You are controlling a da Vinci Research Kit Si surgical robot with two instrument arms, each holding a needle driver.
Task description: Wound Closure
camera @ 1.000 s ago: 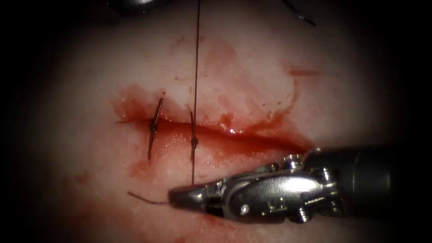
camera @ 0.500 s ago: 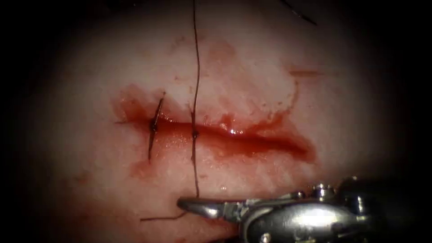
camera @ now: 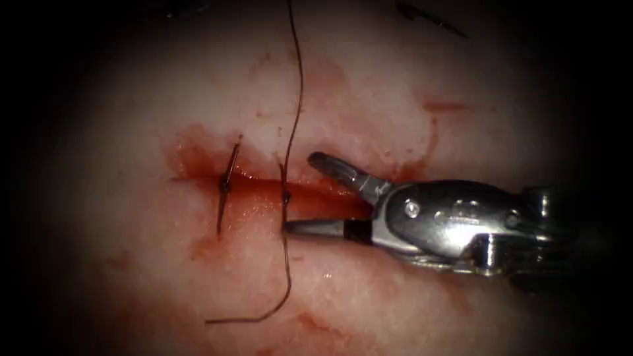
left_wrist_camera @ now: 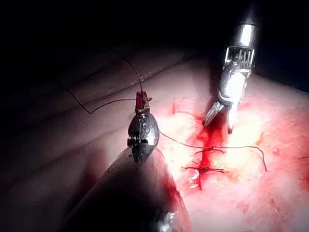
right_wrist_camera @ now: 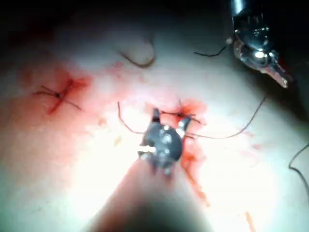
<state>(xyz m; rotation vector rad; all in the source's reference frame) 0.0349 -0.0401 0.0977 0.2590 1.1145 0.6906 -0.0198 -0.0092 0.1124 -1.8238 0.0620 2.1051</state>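
The right tool [camera: 300,194] reaches in from the right over the tissue [camera: 395,99] with its jaws spread wide and holding nothing: one jaw lies level with its tip against the thread [camera: 295,125] just below the second knot [camera: 286,196], the other angles up and away over the cut [camera: 316,194]. The cut runs across the tissue, wet with red fluid [camera: 198,155]. At its left end sits a finished stitch [camera: 225,186] with short ends lying across the cut. To its right the second knot sits on the cut; from it the thread climbs out of the endoscope view in a loose wave, and a tail [camera: 264,315] drops below the cut and curls off to the left, lying slack on the tissue. In the left wrist view the left tool [left_wrist_camera: 141,100] hangs above the tissue, away from the cut, its jaws closed on the thread, which leads from the jaws down to the knot beside the right tool [left_wrist_camera: 219,118]. In the right wrist view the right tool [right_wrist_camera: 169,121] shows its spread jaws at the knot, with the left tool [right_wrist_camera: 285,82] well apart. I cannot find the needle in these views.
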